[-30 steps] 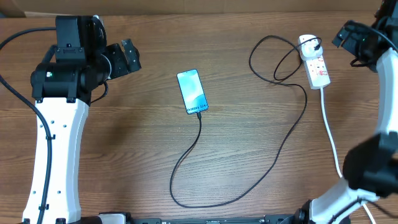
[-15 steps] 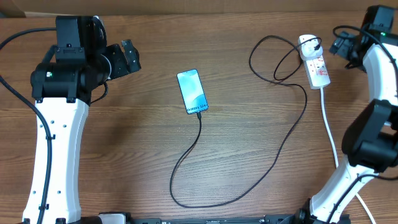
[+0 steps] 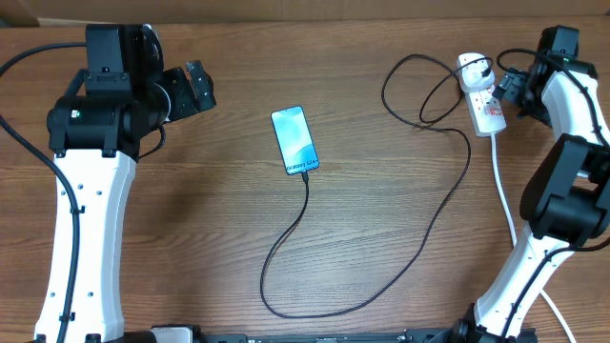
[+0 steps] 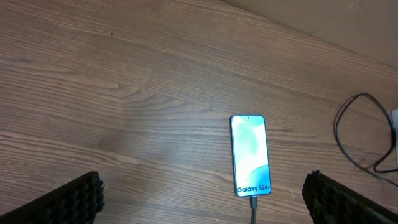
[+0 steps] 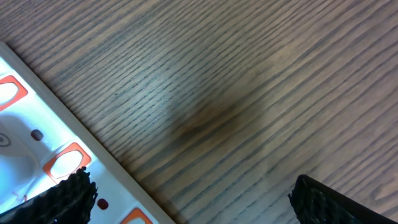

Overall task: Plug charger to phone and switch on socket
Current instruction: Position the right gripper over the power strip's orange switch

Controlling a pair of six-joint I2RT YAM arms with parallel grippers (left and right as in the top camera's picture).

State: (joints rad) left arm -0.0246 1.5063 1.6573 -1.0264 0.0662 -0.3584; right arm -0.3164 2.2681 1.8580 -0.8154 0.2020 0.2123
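The phone [image 3: 294, 139] lies flat mid-table with its teal screen lit, and it also shows in the left wrist view [image 4: 250, 155]. The charger [image 3: 434, 224] is a thin black cable. Its tip [image 4: 254, 202] sits at the phone's bottom edge, and from there it loops round to the socket [image 3: 484, 95]. The socket is a white strip with orange-red switches [image 5: 65, 163] at the far right. My right gripper [image 3: 505, 92] hangs open just right of the socket, with one finger [image 5: 65, 202] over the strip's edge. My left gripper [image 3: 197, 88] is open, well left of the phone.
The socket's thick white cord [image 3: 502, 195] runs down the right side toward the table's front edge. The charger's loop [image 3: 286, 307] lies near the front middle. A cardboard edge [image 3: 57, 11] borders the back of the wooden table [image 3: 191, 219].
My right gripper has swung in from the far right edge toward the socket and now sits right beside it. The left arm, phone and cable have not moved.
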